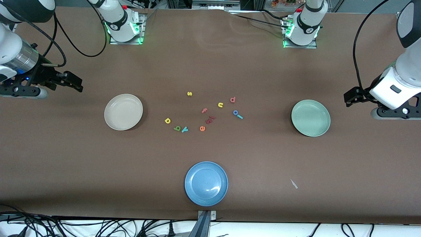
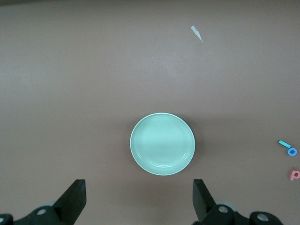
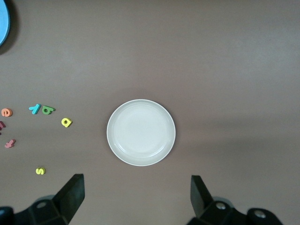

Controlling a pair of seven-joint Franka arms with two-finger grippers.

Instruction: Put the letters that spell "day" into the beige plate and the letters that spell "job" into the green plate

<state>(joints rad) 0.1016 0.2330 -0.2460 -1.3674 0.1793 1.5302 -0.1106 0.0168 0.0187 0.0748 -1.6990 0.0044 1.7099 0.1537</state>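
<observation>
Blue plate (image 1: 206,183) sits nearest the front camera, bare, with a small white scrap (image 1: 293,183) on the brown table (image 1: 65,164) toward the left arm's end. Farther on, the letters lie loose mid-table: the yellow round-bowled letter (image 1: 167,120), the green letter (image 1: 177,128) and the teal y (image 1: 184,129) close together toward the beige plate (image 1: 123,112); the orange e (image 1: 202,128), pink f (image 1: 204,110) and yellow u (image 1: 220,105) in the middle; the blue o (image 1: 235,113) touching the teal j (image 1: 240,116), and the pinkish-red letter (image 1: 233,99), toward the green plate (image 1: 310,118). The yellow s (image 1: 189,93) lies farthest. Both plates hold nothing. The right gripper (image 3: 136,194) hangs above the table near the beige plate, fingers spread wide, gripping nothing. The left gripper (image 2: 139,199) hangs likewise near the green plate, fingers wide apart and bare.
</observation>
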